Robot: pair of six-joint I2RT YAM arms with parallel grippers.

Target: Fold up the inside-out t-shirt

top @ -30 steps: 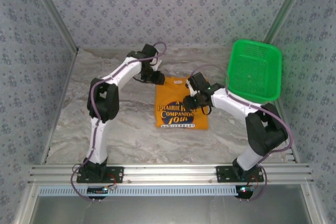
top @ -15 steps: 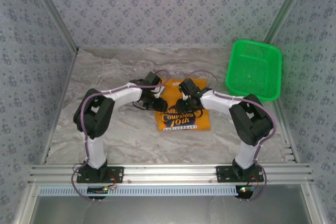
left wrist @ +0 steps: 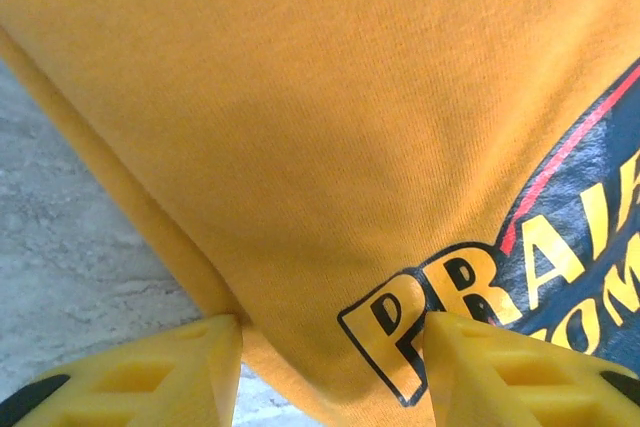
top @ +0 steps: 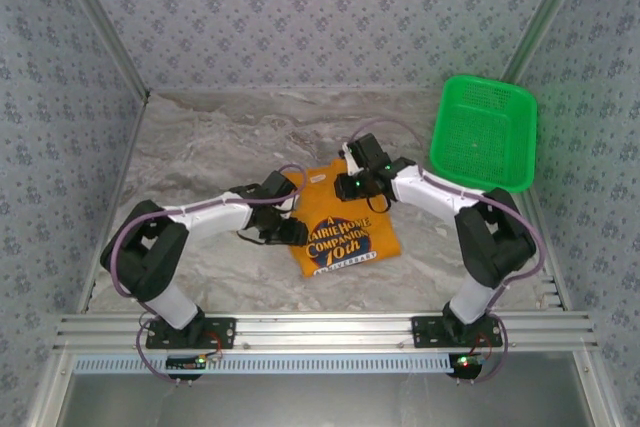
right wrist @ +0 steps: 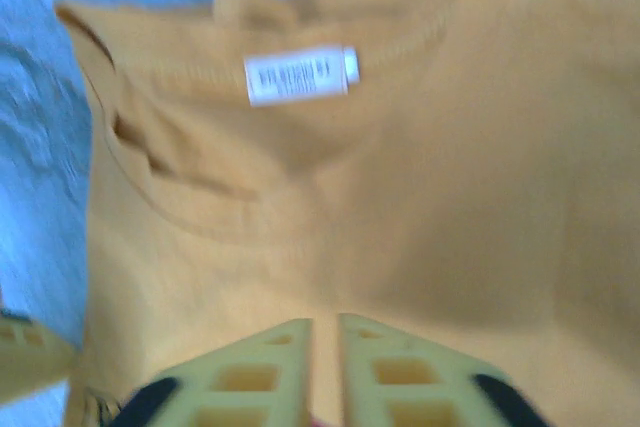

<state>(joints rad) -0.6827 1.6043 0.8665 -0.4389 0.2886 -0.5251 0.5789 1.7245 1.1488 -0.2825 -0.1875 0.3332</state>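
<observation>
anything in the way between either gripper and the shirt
Nothing visible does. The left gripper straddles the t-shirt's edge, the right gripper sits close over the cloth near its neck, and the green basket stands apart at the far right.

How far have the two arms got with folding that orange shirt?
Mostly done, it seems: the t-shirt already lies as a compact rectangle, print up. In hand: the left gripper straddles its left edge, jaws open, and the right gripper, nearly closed, sits at the collar end by the white label. Left: perhaps a final fold or tidy-up.
</observation>
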